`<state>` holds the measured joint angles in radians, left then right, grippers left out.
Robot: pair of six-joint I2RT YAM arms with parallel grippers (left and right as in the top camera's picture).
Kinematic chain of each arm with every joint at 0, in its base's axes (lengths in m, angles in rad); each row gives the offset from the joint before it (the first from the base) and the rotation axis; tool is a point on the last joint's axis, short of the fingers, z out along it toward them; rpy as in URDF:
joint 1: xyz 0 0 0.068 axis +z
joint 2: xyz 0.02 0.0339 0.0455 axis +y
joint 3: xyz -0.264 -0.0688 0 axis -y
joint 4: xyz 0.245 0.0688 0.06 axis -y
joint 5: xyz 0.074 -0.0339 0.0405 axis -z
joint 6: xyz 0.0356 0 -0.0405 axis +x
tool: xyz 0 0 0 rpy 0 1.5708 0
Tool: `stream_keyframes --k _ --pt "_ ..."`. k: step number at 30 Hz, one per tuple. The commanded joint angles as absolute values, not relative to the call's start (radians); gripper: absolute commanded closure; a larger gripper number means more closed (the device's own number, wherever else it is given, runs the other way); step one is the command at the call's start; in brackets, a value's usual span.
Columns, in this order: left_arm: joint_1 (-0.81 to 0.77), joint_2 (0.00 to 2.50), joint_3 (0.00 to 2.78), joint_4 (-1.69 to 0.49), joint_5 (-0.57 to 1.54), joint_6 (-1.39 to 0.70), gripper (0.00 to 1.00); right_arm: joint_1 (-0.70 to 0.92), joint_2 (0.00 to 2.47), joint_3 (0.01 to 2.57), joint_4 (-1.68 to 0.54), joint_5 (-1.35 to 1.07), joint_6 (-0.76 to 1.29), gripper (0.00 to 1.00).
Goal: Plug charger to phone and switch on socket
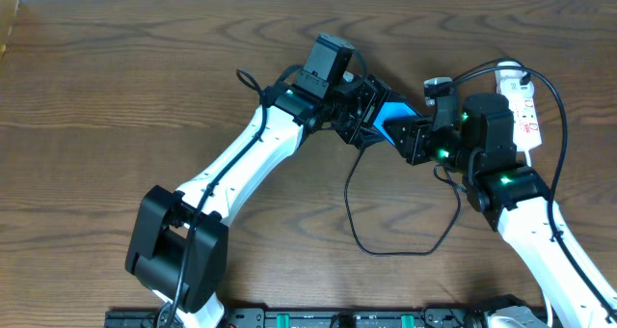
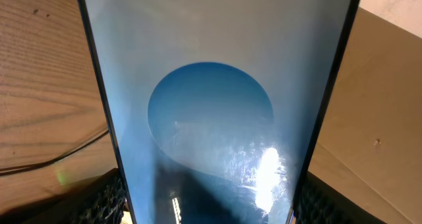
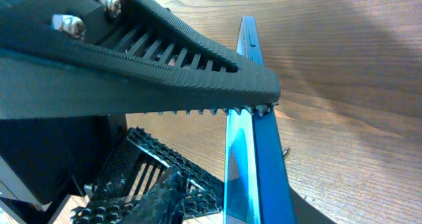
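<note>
The phone point(image 1: 390, 114) is held off the table at the middle back, and my left gripper point(image 1: 364, 116) is shut across its width. In the left wrist view its light blue screen point(image 2: 211, 105) with a round blue blob fills the frame between my fingers point(image 2: 105, 201). My right gripper point(image 1: 416, 140) is at the phone's other end. Its jaws stand partly apart there, the upper fingertip point(image 3: 264, 105) touching the phone's thin edge point(image 3: 254, 158). The charger's black cable point(image 1: 395, 254) loops on the table below. Its white adapter point(image 1: 436, 85) sits beside the socket point(image 1: 521, 106).
The socket's white cord and a black lead curve round the right arm at the back right. A strand of black cable point(image 2: 39, 163) lies on the wood left of the phone. A dark rail runs along the table's front edge point(image 1: 318, 318).
</note>
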<state>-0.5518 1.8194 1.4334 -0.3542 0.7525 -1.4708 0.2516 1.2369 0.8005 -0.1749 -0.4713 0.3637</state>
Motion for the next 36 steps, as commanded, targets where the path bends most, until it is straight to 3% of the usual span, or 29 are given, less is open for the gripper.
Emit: stream_keyframes --k 1,5,10,14,16,24,36 --pt "-0.558 1.793 1.457 -0.345 0.773 -1.480 0.93 0.257 1.237 0.816 -0.175 -0.477 0.359 0.76" --pt "-0.558 1.793 1.457 -0.345 0.773 -1.480 0.93 0.257 1.237 0.816 -0.176 -0.477 0.360 0.97" --pt "-0.556 1.793 1.457 -0.345 0.773 -1.480 0.92 0.257 1.237 0.816 -0.176 -0.477 0.363 0.99" --pt "-0.537 1.793 1.457 -0.345 0.781 -1.475 0.22 0.254 1.237 0.816 -0.180 -0.449 0.361 0.99" --pt "-0.515 1.792 1.457 -0.333 0.834 -1.471 0.12 0.254 1.237 0.816 -0.196 -0.395 0.361 0.99" --pt "-0.416 1.781 1.457 -0.229 1.048 -1.452 0.12 0.206 1.237 0.816 -0.195 -0.368 0.493 0.99" --pt "-0.404 1.778 1.457 -0.218 1.016 -1.452 0.11 0.108 1.237 0.816 -0.191 -0.479 1.222 0.99"
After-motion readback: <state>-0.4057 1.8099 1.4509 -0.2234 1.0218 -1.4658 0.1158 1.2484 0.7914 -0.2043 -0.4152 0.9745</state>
